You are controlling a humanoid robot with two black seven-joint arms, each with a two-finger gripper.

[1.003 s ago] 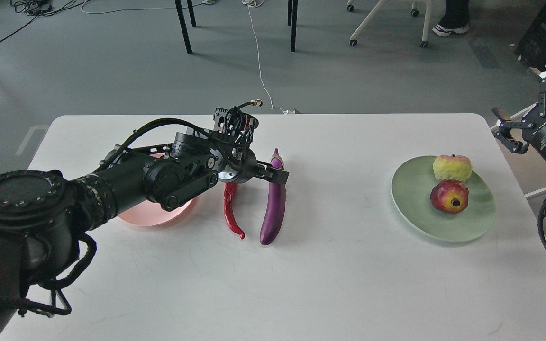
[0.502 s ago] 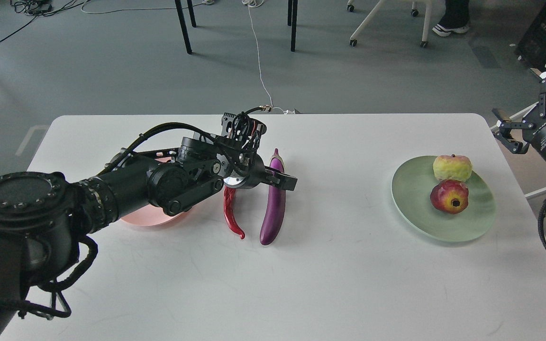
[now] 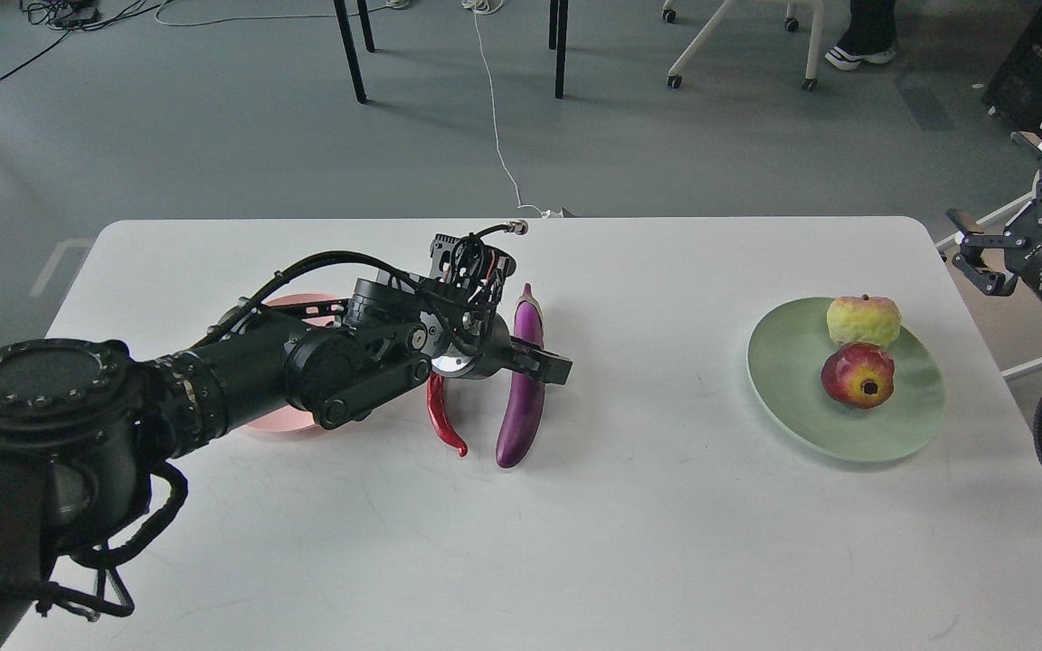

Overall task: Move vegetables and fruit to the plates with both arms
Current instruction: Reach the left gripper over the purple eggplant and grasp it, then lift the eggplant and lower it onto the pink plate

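The purple eggplant [image 3: 523, 398] lies lengthwise at the table's middle, with the red chili pepper [image 3: 441, 418] just left of it. My left gripper [image 3: 541, 366] hangs low over the eggplant's middle, one dark finger crossing it; it looks open and holds nothing. The pale pink plate [image 3: 279, 418] is mostly hidden under my left arm. The mint green plate [image 3: 847, 434] at the right holds the yellow-green fruit [image 3: 863, 319] and the dark red fruit [image 3: 857, 374]. My right gripper [image 3: 978, 253] is open and empty, beyond the table's right edge.
The white table [image 3: 648, 542] ends just right of the green plate. My left arm [image 3: 241, 380] stretches across the table's left half. Chair and table legs and cables stand on the floor behind the table.
My left gripper has moved right and down, from across the eggplant's upper part to across its middle. The right gripper has shifted slightly right. The vegetables and fruit have not moved.
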